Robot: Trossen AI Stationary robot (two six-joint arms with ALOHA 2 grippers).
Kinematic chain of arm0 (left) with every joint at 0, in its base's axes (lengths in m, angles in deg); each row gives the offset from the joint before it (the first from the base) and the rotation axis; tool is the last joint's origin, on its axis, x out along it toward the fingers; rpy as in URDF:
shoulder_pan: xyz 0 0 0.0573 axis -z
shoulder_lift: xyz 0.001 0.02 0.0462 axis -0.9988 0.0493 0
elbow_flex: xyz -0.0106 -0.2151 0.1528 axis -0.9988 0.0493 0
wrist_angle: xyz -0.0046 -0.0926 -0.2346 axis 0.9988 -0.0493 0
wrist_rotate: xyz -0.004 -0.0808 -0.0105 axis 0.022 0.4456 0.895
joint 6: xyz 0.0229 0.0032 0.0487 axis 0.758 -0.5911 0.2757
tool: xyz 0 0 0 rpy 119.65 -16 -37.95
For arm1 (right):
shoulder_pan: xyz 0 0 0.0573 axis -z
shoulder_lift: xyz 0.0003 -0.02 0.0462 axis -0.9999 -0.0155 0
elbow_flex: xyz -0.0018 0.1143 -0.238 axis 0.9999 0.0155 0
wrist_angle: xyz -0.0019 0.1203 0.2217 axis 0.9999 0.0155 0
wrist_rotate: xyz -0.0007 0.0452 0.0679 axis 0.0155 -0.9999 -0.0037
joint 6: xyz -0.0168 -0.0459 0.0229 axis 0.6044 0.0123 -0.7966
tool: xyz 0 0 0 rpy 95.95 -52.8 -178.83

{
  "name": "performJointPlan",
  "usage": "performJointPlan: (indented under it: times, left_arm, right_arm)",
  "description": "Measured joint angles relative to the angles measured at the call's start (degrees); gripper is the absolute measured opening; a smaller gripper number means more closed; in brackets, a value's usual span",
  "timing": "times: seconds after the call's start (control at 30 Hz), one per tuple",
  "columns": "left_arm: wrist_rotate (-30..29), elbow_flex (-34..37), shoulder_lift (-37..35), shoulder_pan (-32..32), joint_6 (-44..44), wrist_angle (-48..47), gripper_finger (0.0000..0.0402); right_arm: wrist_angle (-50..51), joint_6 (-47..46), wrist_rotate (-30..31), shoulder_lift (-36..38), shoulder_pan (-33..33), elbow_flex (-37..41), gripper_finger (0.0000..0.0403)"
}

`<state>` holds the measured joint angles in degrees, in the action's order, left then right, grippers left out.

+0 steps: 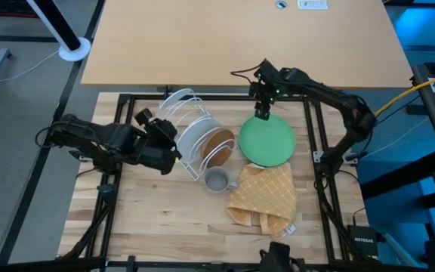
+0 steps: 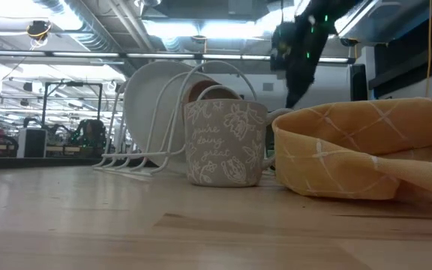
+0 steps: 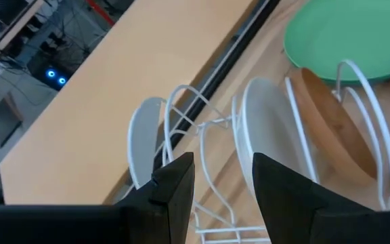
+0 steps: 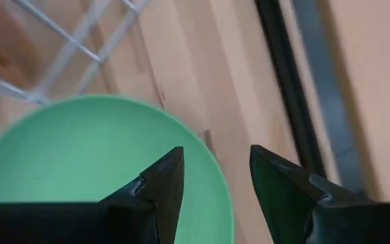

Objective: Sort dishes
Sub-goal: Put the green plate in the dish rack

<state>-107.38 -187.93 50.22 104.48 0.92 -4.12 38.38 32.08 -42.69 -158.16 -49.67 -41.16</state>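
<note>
A green plate [image 1: 266,141] lies flat on the table, right of the white wire rack [image 1: 189,113]. A white plate [image 1: 195,140] and a smaller brown wooden plate [image 1: 220,146] stand on edge in the rack's slots. They also show in the left wrist view, white [image 3: 266,135] and wooden [image 3: 330,125]. The dark teal plate is out of view. My right gripper [image 1: 263,115] is open above the green plate's far rim [image 4: 215,169], one finger on either side of it. My left gripper [image 1: 171,142] is open at the rack's left side, its fingers [image 3: 175,186] pointing at the wires.
A patterned grey mug [image 1: 217,180] stands just nearer than the rack. The yellow checked cloth [image 1: 264,198] lies bunched nearer than the green plate. A black frame rail [image 1: 202,97] runs along the table's far side. Bare wood shows at the near left [image 1: 149,219].
</note>
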Motion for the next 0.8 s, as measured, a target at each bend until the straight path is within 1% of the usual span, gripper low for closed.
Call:
performJointPlan:
  times: [0.13,0.2,0.33,0.43,0.53,0.63,0.8]
  left_arm:
    - [0.13,0.02,0.45,0.04,0.86,-0.37,0.0141]
    - [0.13,0.02,0.47,0.01,0.94,-1.51,0.0141]
    - [0.12,0.02,0.47,-0.16,0.43,-2.28,0.0141]
    - [0.10,0.04,0.49,-0.16,0.14,-2.30,0.0141]
    - [0.13,0.04,0.49,-0.16,-0.85,-2.32,0.0141]
    - [0.10,0.04,0.49,-0.18,-1.05,-2.35,0.0141]
    - [0.10,0.04,0.49,-0.18,-1.13,-2.35,0.0141]
  right_arm:
    - [-1.37,0.07,0.12,-3.12,1.82,4.86,0.0172]
    - [-1.06,0.40,1.36,-4.59,2.27,6.72,0.0172]
    - [-1.64,3.09,5.93,-6.34,2.33,9.61,0.0172]
    - [-4.63,4.49,9.41,-6.53,2.31,11.30,0.0172]
    - [-7.62,4.75,11.64,-6.53,2.31,11.87,0.0172]
    - [-8.70,5.21,11.84,-6.53,2.31,11.87,0.0172]
    - [-8.68,6.23,9.44,-6.53,2.31,11.87,0.0172]
